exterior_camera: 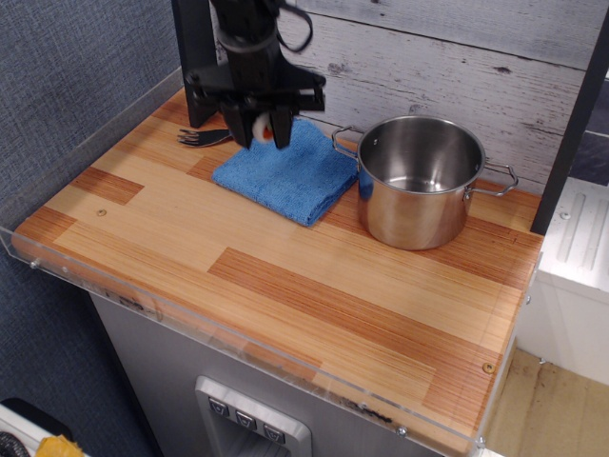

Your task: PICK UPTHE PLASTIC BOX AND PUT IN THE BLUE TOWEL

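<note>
The plastic box [263, 127] is a small toy sushi roll with a white and orange face. It sits pinched between the black fingers of my gripper [261, 129], which is shut on it. The gripper hangs over the far left corner of the blue towel [288, 170], a folded fuzzy blue cloth lying on the wooden counter. The box is just above the towel's back edge; I cannot tell if it touches the cloth. Most of the box's black side is hidden by the fingers.
A steel pot [420, 179] with two handles stands right of the towel, close to it. A dark fork [202, 137] lies behind the towel at the left. A clear plastic rim [86, 276] runs along the counter's front and left edges.
</note>
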